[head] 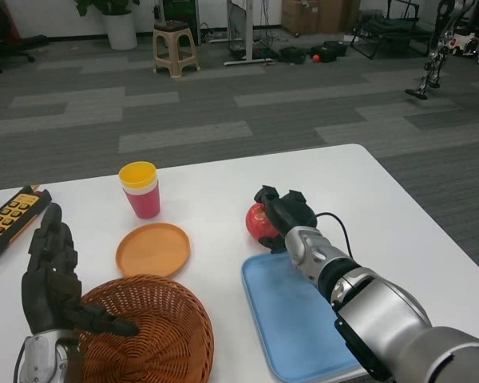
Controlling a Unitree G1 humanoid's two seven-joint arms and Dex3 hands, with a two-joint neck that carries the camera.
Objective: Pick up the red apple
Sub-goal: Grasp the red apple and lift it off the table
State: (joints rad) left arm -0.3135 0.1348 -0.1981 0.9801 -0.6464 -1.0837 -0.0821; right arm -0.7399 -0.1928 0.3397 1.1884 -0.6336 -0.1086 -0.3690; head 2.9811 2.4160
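white table [399,215], grey carpeted room; one round red apple [258,221], grasped by right hand [285,211]; left hand [52,279] fingers spread, empty; one woven wicker basket [168,335]

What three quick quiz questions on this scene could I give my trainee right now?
1. True or false: the red apple lies inside the wicker basket.
2. Which robot hand is on the apple? A) left robot hand B) right robot hand
3. Fill in: the yellow-lidded cup stands behind the orange ____.

Key: 1. False; it rests on the white table at the far edge of the blue tray. 2. B; the left is open over the basket's rim. 3. Plate.
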